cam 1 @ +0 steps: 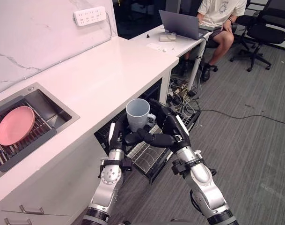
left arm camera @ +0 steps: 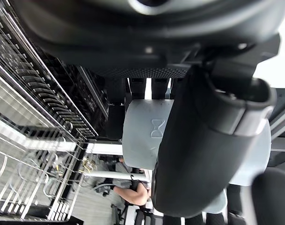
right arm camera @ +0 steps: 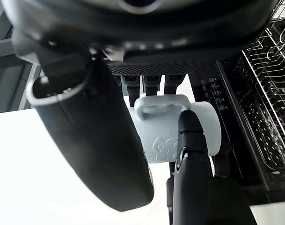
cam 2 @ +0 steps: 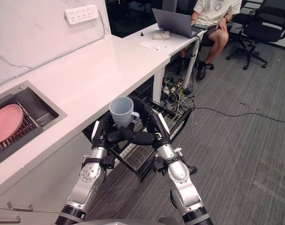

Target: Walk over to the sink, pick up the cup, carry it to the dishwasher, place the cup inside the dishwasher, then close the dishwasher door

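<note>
A pale blue-grey cup stands upright in the air, its handle turned to my right, just off the counter's front edge. It hangs over the pulled-out wire rack of the open dishwasher. My left hand is curled round the cup's left side and base. My right hand wraps it from the handle side, thumb reaching under it. In the left wrist view the cup sits between thumb and fingers. In the right wrist view the cup lies against the fingers, handle towards them.
The white counter runs along my left, with a sink holding a pink plate. A person sits at a desk with a laptop ahead. Cables lie under the desk; office chairs stand at the far right.
</note>
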You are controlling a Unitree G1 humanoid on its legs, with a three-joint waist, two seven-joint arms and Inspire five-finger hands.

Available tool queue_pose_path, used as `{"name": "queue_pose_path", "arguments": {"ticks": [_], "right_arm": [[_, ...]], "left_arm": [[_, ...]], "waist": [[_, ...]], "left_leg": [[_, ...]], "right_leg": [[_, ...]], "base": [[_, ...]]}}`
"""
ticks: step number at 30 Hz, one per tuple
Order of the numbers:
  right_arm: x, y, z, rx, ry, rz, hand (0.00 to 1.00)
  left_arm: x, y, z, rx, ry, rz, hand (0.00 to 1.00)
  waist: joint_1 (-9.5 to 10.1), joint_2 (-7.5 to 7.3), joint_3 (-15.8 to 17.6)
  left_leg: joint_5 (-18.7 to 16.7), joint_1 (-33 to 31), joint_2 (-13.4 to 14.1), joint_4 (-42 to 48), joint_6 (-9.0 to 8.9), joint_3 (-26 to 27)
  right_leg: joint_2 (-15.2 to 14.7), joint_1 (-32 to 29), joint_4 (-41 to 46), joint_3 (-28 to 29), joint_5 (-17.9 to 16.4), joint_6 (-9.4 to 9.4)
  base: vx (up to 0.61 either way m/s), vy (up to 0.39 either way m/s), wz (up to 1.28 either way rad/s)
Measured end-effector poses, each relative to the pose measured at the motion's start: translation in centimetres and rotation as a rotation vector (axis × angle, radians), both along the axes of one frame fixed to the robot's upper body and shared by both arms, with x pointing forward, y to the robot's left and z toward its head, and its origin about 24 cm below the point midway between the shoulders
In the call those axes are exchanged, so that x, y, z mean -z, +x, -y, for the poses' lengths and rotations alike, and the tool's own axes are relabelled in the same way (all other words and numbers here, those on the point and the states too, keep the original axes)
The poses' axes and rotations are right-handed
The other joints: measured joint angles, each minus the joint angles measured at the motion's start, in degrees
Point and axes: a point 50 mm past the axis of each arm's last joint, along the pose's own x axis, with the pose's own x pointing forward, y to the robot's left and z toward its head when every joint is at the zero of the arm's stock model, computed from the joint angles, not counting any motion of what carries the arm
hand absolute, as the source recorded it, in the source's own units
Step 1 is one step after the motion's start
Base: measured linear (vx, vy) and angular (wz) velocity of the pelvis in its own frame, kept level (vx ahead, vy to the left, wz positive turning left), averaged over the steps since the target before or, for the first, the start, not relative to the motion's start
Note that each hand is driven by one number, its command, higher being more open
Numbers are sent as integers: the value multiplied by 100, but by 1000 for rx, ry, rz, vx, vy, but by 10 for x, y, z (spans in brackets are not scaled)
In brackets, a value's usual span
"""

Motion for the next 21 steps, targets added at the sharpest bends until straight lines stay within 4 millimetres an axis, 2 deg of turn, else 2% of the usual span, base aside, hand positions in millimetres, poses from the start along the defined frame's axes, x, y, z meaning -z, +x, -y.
{"name": "queue_pose_path", "arguments": {"ticks": [2,3,11,14,15,21], "right_arm": [[1,7,0,20,-10,-4,90],[2,9,1,26,-15,-10,30],[0,27,-3,38,-41,-2,30],[-2,27,-3,38,-38,6,30],[-2,27,-3,38,-39,6,30],[-2,29,2,56,-51,9,30]], "left_arm": [[-6,-1,8,42,-9,27,30],[-8,-2,11,58,-11,35,30],[-8,-4,16,92,-54,24,30],[-10,-4,16,90,-65,29,30],[-10,-4,16,90,-65,29,90],[-11,-13,19,120,-82,34,90]], "waist": [[2,7,-16],[5,6,-17],[41,4,-36],[41,3,-38],[41,2,-38],[48,-3,-42]], "left_leg": [[69,-28,-56,-88,34,-70],[93,-41,-71,-107,47,-108],[298,-93,-147,-301,70,-352],[335,-111,-148,-320,68,-418],[340,-112,-148,-321,67,-428],[345,-110,-148,-323,68,-431]], "right_leg": [[-29,22,-109,-69,62,27],[-39,31,-124,-106,72,26],[-65,52,-169,-328,92,38],[-63,65,-169,-397,93,38],[-63,69,-169,-408,93,37],[-64,72,-169,-407,99,33]], "base": [[-17,40,15],[-27,34,23],[-29,7,16],[-23,-11,11],[-24,-9,7],[0,0,0]]}}
